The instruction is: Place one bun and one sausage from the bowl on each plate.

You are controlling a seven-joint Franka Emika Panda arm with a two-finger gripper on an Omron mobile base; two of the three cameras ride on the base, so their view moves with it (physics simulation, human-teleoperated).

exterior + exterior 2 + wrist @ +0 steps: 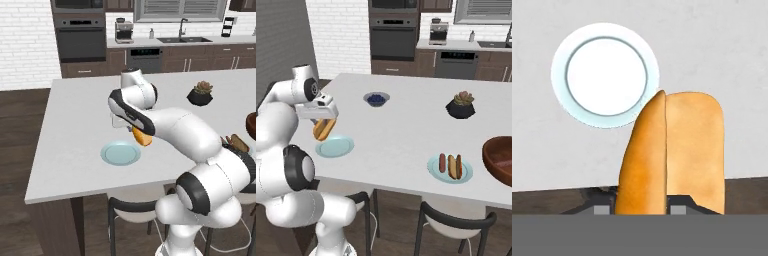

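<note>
Brightness: even and bright in all three views, save a dim upper left corner in the right base view.
Shadows: none visible under the plate (335, 146) or plant pot (460, 108) on the worktop (406, 125).
Glare: none; plate centre washed near-white in the hand view.
Sharpness: rendered, slightly soft; bun (672, 155) edges blurred close-up.
Distortion: none noted.

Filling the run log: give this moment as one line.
hand: shut on bun | above empty plate | other plate: bun and sausage | bowl: right
</note>
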